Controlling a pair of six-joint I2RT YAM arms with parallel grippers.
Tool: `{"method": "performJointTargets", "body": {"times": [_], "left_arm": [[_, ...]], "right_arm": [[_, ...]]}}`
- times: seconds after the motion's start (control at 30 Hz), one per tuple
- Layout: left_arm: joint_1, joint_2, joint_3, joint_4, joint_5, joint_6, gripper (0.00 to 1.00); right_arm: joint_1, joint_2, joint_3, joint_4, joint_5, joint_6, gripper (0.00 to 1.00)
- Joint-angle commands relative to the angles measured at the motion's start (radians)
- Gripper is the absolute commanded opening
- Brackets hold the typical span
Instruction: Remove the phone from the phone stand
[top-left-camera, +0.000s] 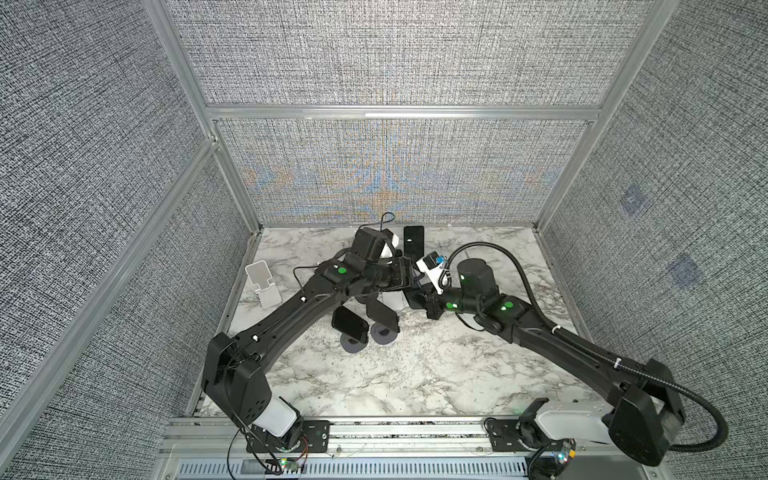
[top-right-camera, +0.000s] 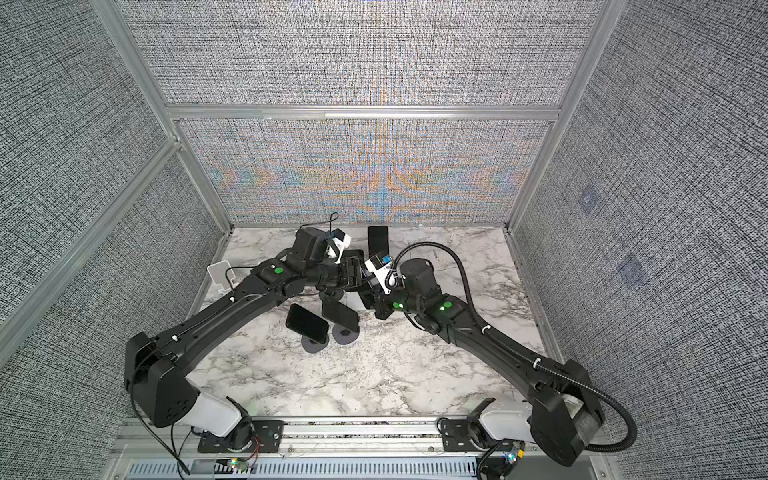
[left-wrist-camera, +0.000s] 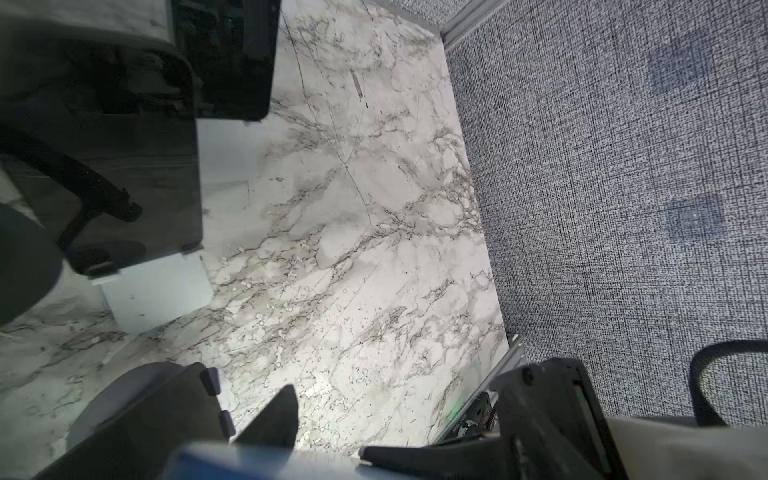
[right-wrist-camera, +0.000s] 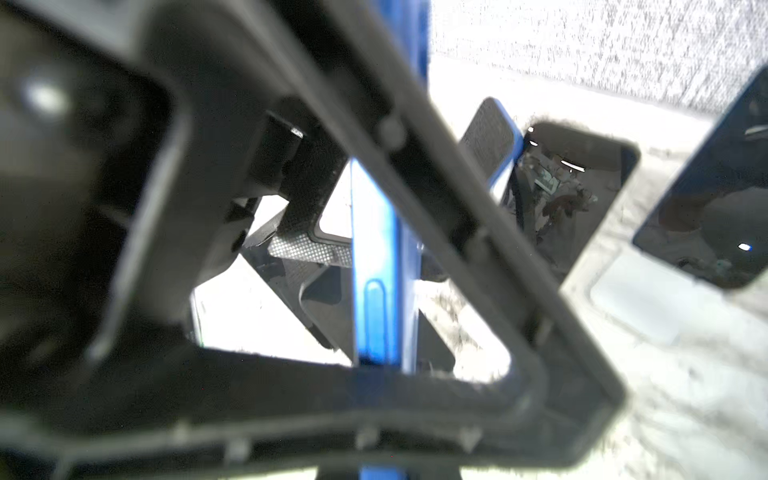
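Observation:
In the right wrist view a blue-edged phone (right-wrist-camera: 376, 270) is held up in the air between my grippers. My right gripper (right-wrist-camera: 380, 370) is shut on that phone's edge. In both top views this gripper (top-left-camera: 415, 297) sits at the table's middle, and the arms hide the phone there. My left gripper (left-wrist-camera: 328, 419) is closed on the same phone, with marble showing between its fingertips and a blurred blue surface at its base. It hovers just beside the right one (top-left-camera: 401, 277).
Two dark phones on round-based stands (top-left-camera: 350, 324) (top-left-camera: 382, 313) stand in front of the grippers, and another phone (top-left-camera: 414, 243) stands at the back. An empty white stand (top-left-camera: 262, 282) is at the left edge. Fabric walls close three sides of the marble table (top-left-camera: 415, 374).

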Motion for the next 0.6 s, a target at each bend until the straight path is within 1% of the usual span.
{"method": "performJointTargets", "body": {"times": [0.0, 0.1, 0.23, 0.3, 0.43, 0.57], "left_arm": [[-0.014, 0.011, -0.028, 0.197, 0.071, -0.023, 0.48], [-0.052, 0.039, -0.055, 0.264, 0.074, -0.038, 0.5], [-0.107, 0.106, -0.049, 0.285, 0.081, -0.055, 0.51], [-0.121, 0.13, -0.061, 0.305, 0.081, -0.073, 0.53], [-0.129, 0.155, -0.096, 0.358, 0.079, -0.102, 0.57], [-0.129, 0.175, -0.108, 0.375, 0.079, -0.106, 0.63]], "right_arm": [[-0.029, -0.041, -0.058, 0.043, -0.079, 0.113, 0.0], [-0.056, -0.076, -0.121, 0.066, -0.119, 0.156, 0.0], [-0.082, -0.114, -0.207, 0.069, -0.146, 0.193, 0.0], [-0.101, -0.133, -0.255, 0.072, -0.157, 0.215, 0.0], [-0.149, -0.165, -0.359, 0.156, -0.221, 0.297, 0.0], [-0.17, -0.153, -0.39, 0.176, -0.248, 0.33, 0.0]]}}
